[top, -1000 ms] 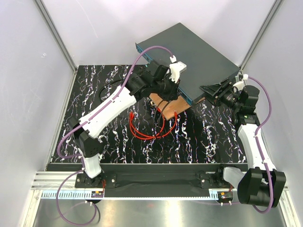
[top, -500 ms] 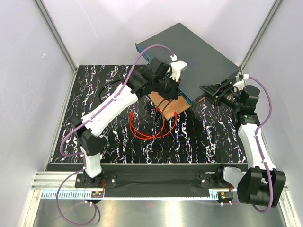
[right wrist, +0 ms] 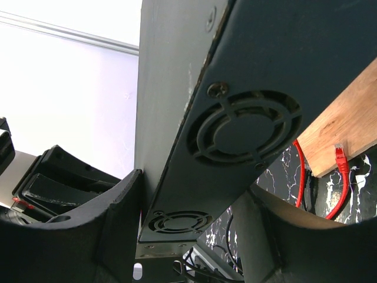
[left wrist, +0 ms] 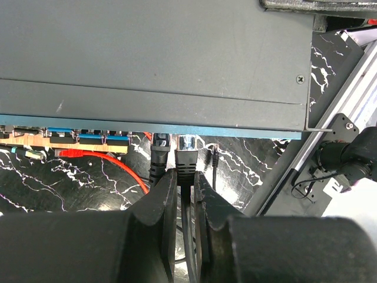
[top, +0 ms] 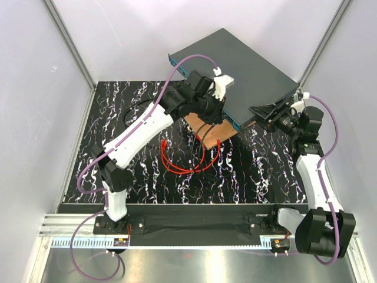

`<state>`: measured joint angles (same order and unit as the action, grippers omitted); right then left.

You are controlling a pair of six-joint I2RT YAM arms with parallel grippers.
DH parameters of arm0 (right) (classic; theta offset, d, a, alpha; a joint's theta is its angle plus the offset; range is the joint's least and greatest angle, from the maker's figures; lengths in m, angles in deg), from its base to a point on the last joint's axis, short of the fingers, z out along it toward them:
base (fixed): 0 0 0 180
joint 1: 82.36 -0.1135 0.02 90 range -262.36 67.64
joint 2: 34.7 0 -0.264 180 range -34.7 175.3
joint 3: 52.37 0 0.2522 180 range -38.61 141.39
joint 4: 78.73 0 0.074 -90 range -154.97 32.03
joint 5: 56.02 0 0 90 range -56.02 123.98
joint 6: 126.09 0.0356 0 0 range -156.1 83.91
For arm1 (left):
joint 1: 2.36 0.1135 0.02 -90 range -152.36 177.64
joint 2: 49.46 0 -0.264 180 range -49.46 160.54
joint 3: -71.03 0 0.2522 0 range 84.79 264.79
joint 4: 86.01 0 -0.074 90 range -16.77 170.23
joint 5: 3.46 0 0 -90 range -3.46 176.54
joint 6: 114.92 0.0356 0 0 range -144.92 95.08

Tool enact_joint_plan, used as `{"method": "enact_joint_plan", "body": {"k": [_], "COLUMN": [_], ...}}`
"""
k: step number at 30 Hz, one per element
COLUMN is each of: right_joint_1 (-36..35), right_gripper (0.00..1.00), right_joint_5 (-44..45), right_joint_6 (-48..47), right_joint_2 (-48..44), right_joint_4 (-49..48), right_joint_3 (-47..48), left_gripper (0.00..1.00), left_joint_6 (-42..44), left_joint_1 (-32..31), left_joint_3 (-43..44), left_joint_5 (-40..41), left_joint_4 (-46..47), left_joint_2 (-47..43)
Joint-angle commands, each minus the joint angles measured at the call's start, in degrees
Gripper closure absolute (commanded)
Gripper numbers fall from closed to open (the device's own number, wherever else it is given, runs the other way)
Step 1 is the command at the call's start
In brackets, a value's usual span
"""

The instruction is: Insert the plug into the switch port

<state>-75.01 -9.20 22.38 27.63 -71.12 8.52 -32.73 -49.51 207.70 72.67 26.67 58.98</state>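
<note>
ok so quick rundown. The left gripper (left wrist: 185, 177) isn't on the red plug (right wrist: 340, 154) at all. Its fingers (left wrist: 162, 194) are squeezed onto a black-booted plug (left wrist: 187, 154) w/ a clear tip, pinching the boot from both sides. That tip sits right up against the teal front face (left wrist: 235, 131) of the switch (left wrist: 153, 53). Can't tell if it's actually seated, bc the wrist cam looks at the front edge-on and the ports are hidden. A 2nd black plug (left wrist: 159, 156) is just beside it on the left, tip also up at the teal edge.

The red plug hangs loose against the edge of the wooden board (right wrist: 347, 124), nothing holding it. In the top view it's at the board's near edge (top: 218, 142), below the switch front. From there the red cable (top: 188, 171) loops over the black marbled mat (top: 247, 171), and its other red end (top: 163, 142) lies on the mat further left, near the left arm.

The right gripper (right wrist: 194, 191) is at the switch's right end, the side panel w/ the round fan grilles. Its fingers (right wrist: 112, 230) are spread wide, one on each side of the chassis, and look pressed against it, so it's clamping the box. The switch itself sits tilted, held up in the air by the right gripper, well above the wooden board.
</note>
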Motion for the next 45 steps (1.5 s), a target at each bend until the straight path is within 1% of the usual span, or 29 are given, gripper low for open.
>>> {"method": "enact_joint_plan", "body": {"k": [1, 7, 15, 16, 18, 19, 21, 22, 24, 25, 29, 32, 34, 35, 36, 37, 38, 39, 40, 41, 42, 43, 44, 45], "right_joint_1": [-2.17, -2.52, -2.87, -2.87, -2.87, -2.87, -2.87, -2.87, -2.78, -2.70, -2.43, -2.26, -2.08, -2.08, -1.99, -1.91, -1.73, -1.73, -1.56, -1.29, -1.12, -1.03, -0.68, -0.68], "right_gripper": [1.00, 1.00, 1.00, 1.00, 1.00, 1.00, 1.00, 1.00, 1.00, 1.00, 1.00, 1.00, 0.96, 0.95, 0.89, 0.83, 0.74, 0.66, 0.46, 0.35, 0.26, 0.14, 0.10, 0.03], "right_joint_5": [-5.25, -5.16, -4.90, -4.55, -4.02, -3.84, -3.58, -3.23, -2.97, -2.70, -2.70, -3.14, -3.05, -3.14, -3.05, -3.31, -3.58, -3.67, -3.58, -3.49, -3.14, -2.44, -2.09, -1.48], "right_joint_6": [-7.24, -7.76, -7.85, -7.77, -7.77, -7.94, -8.73, -8.99, -9.26, -9.35, -9.26, -9.35, -10.05, -10.31, -11.01, -11.28, -11.72, -12.68, -13.04, -13.47, -14.61, -15.14, -15.76, -16.98], "right_joint_2": [0.08, 0.78, 1.22, 1.22, 1.48, 1.83, 2.36, 2.97, 3.41, 3.50, 4.21, 4.47, 4.30, 4.30, 4.38, 4.56, 4.65, 4.65, 4.47, 4.38, 3.77, 3.51, 3.16, 2.46], "right_joint_4": [-0.35, 0.00, 0.26, 0.35, 0.70, 1.40, 2.46, 3.42, 3.87, 4.22, 5.27, 5.80, 7.54, 7.91, 8.95, 9.49, 10.01, 11.41, 12.04, 12.74, 14.66, 15.55, 16.34, 18.00], "right_joint_3": [-0.73, -0.12, 0.85, 1.29, 1.99, 3.04, 4.19, 5.41, 6.21, 6.74, 7.44, 7.71, 8.23, 8.41, 8.67, 9.29, 9.73, 10.08, 10.60, 10.78, 11.13, 11.83, 12.10, 12.89], "left_gripper": [1.00, 1.00, 1.00, 0.97, 0.87, 0.74, 0.62, 0.53, 0.45, 0.43, 0.38, 0.38, 0.37, 0.38, 0.37, 0.37, 0.37, 0.36, 0.36, 0.36, 0.36, 0.36, 0.36, 0.37], "left_joint_6": [-0.10, 2.10, 3.16, 3.16, 3.77, 3.94, 4.73, 5.35, 6.49, 6.84, 8.68, 10.00, 10.36, 11.06, 11.59, 11.94, 13.34, 14.57, 15.45, 15.81, 16.07, 16.25, 16.25, 16.16], "left_joint_1": [-0.57, -0.74, -1.01, -0.92, -1.01, -0.92, -0.57, -0.57, -0.04, 0.48, 1.45, 2.42, 3.90, 4.52, 5.23, 7.15, 8.21, 9.44, 12.15, 13.83, 15.85, 19.17, 20.60, 22.09], "left_joint_3": [5.75, 7.96, 5.76, 5.32, 3.83, 2.87, -1.08, -2.58, -6.27, -7.50, -13.65, -17.07, -19.63, -22.25, -23.93, -27.78, -30.08, -32.28, -34.65, -39.02, -40.89, -42.65, -46.32, -48.19], "left_joint_5": [-2.04, -1.95, -2.21, -2.13, -2.22, -2.22, -2.65, -2.74, -2.31, -2.65, -2.30, -1.69, -2.65, -3.09, -3.53, -4.93, -5.98, -6.95, -7.66, -8.27, -9.32, -9.68, -8.82, -7.94], "left_joint_4": [28.51, 29.65, 31.15, 30.80, 28.70, 28.08, 26.33, 25.79, 23.17, 22.28, 17.71, 10.96, 8.48, 7.34, 5.68, 4.96, 4.43, 4.08, 3.99, 4.34, 4.25, 4.17, 4.95, 5.65], "left_joint_2": [3.61, 4.93, 4.59, 4.06, 2.66, 0.65, -2.26, -5.14, -7.97, -10.77, -17.19, -21.50, -23.79, -24.85, -27.38, -28.97, -30.30, -33.79, -35.30, -37.15, -38.38, -40.48, -41.37, -42.17]}}
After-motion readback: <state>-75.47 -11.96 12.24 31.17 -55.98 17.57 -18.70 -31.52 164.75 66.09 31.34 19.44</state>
